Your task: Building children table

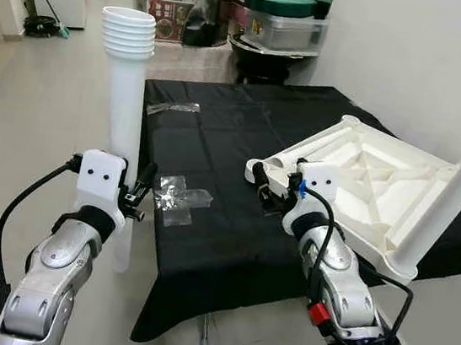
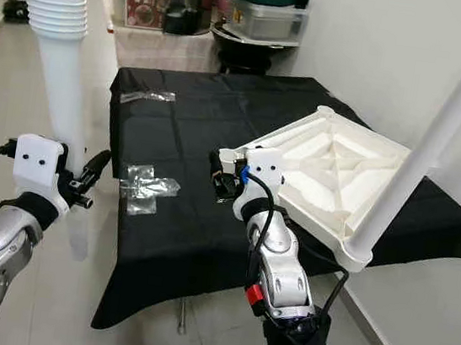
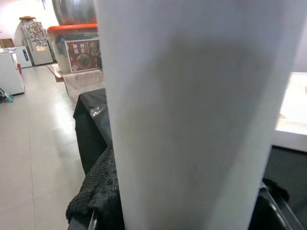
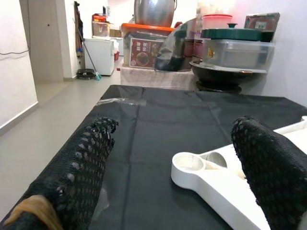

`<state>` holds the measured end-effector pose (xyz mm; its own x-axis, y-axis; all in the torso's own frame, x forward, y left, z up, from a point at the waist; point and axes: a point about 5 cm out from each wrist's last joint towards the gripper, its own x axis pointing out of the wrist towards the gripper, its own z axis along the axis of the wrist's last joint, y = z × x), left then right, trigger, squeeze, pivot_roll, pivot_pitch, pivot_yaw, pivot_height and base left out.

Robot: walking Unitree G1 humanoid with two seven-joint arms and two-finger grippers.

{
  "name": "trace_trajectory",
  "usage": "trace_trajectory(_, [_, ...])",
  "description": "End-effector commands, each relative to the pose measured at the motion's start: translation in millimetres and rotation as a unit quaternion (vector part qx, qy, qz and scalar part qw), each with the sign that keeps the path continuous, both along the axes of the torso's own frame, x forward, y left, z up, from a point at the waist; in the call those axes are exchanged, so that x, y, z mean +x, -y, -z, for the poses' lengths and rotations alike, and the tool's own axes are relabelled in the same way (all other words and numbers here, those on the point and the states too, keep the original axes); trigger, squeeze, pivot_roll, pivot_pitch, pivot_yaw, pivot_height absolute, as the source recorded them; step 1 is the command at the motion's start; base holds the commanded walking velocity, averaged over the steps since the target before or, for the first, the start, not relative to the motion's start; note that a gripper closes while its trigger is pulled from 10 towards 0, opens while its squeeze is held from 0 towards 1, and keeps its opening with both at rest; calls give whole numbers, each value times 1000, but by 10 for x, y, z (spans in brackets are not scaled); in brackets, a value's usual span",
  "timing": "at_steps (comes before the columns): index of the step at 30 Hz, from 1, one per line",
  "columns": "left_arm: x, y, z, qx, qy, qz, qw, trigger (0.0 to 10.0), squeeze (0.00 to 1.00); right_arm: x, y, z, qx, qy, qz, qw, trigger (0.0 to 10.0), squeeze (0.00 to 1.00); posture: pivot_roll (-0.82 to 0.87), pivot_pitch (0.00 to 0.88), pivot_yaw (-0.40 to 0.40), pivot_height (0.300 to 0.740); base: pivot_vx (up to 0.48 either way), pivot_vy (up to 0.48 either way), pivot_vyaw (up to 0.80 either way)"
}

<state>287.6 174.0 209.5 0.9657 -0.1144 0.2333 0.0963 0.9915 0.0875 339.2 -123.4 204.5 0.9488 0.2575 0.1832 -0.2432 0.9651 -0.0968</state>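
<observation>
Presently, the left gripper (image 1: pixel 138 194) is clamped on a white table leg (image 1: pixel 125 116), held upright beside the near left edge of the black-covered table (image 1: pixel 204 246); the leg's ribbed, flared end points up and its lower end hangs below the tabletop level, off the table's side. The left wrist view confirms the leg (image 3: pixel 192 115) pressed between the black fingers (image 3: pixel 98 191). The right gripper (image 1: pixel 264 187) is over the table with its fingers spread apart, gripping nothing; it hovers well above and short of the nearest corner socket (image 4: pixel 188 164) of the white tabletop panel (image 1: pixel 365 186). That panel lies upside down on the right half of the table, ribbed underside up, overhanging the near right edge. One leg (image 2: pixel 424 155) is already seated in the panel's near right corner and stands up at a tilt. Crumpled clear tape (image 1: pixel 178 195) lies on the black cloth between the grippers.
</observation>
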Motion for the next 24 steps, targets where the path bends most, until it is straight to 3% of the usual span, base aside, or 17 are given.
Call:
trace_trajectory(1, [20, -23, -17, -2, 8, -11, 1000, 10000, 0, 5, 13, 28, 1, -4, 4, 1000, 10000, 0, 48, 0, -36, 740, 311, 0, 0])
trace_trajectory(19, [40, -9, -43, 1, 16, -10, 1000, 10000, 0, 4, 33, 83, -1, -8, 16, 1000, 10000, 0, 51, 0, -30, 740, 360, 0, 0])
trace_trajectory(24, [31, 35, -55, 12, 21, -8, 1000, 10000, 0, -4, 27, 97, -3, -8, 14, 1000, 10000, 0, 57, 0, -32, 740, 0, 0, 0])
